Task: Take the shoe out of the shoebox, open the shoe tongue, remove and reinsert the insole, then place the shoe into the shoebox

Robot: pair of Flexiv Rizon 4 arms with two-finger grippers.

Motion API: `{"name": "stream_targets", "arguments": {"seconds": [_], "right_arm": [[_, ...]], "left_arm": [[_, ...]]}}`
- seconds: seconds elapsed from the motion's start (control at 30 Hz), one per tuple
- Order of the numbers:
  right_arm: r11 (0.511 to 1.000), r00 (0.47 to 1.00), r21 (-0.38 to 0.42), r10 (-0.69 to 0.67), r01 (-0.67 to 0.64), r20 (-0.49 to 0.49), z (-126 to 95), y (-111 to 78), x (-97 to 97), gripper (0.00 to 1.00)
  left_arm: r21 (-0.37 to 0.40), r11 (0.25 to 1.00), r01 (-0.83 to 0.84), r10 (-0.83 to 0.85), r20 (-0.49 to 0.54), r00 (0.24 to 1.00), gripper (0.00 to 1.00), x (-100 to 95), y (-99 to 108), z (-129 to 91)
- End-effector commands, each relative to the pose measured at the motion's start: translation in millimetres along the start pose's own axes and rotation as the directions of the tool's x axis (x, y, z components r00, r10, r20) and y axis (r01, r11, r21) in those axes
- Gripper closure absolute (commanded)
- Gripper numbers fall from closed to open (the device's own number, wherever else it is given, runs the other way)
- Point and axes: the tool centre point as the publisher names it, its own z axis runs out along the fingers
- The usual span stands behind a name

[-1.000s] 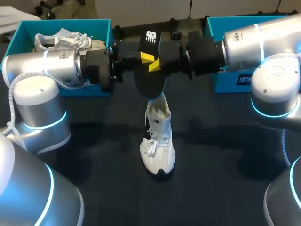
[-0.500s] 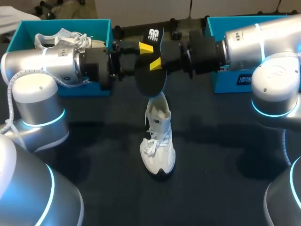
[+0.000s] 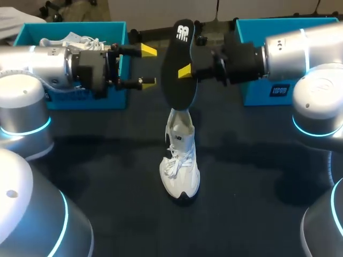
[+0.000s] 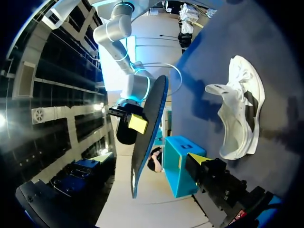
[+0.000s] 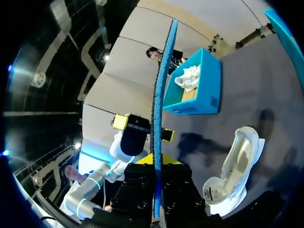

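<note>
Leftward the left gripper [image 3: 148, 66] is being withdrawn, fingers apart and empty. Over the shoe [image 3: 179, 160] at mid-table, the insole [image 3: 178, 48] is being held upright, clamped by the right gripper [image 3: 185, 70]. It is best lowered slowly, in line with the shoe's opening.

A robotics lab: left arm [image 3: 32, 67] and right arm [image 3: 303, 51] flank a dark table [image 3: 107, 182] bearing teal shoeboxes [image 3: 256, 92]
</note>
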Motion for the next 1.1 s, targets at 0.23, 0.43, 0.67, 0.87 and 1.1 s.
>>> {"name": "stream_targets", "arguments": {"seconds": [0.23, 0.43, 0.67, 0.87, 1.1], "right_arm": [[0.996, 0.996, -0.033, -0.083, 0.083, 0.014, -4.0, 3.7, -6.8, 1.0], [0.976, 0.976, -0.034, -0.216, 0.217, 0.022, -2.3, 10.8, -0.8, 1.0], [0.93, 0.931, -0.042, -0.366, 0.366, 0.016, 4.5, 15.3, 7.5, 1.0], [0.897, 0.898, -0.047, -0.441, 0.44, -0.002, 8.1, 19.4, 11.3, 1.0], [0.87, 0.87, -0.047, -0.492, 0.491, -0.026, 8.8, 20.2, 14.2, 1.0]], "left_arm": [[0.053, 0.994, 0.093, -0.089, -0.075, 0.993, 0.0, 8.7, 3.0, -29.3], [0.087, 0.972, 0.218, -0.202, -0.162, 0.966, 0.0, 25.2, 6.0, -37.3], [0.122, 0.963, 0.242, -0.209, -0.234, 0.95, 0.0, 45.0, 4.6, -41.1], [0.11, 0.959, 0.26, -0.218, -0.296, 0.93, 0.0, 58.0, 4.1, -41.7], [0.08, 0.961, 0.266, -0.223, -0.348, 0.911, 0.0, 71.5, 0.0, -36.6]]}}
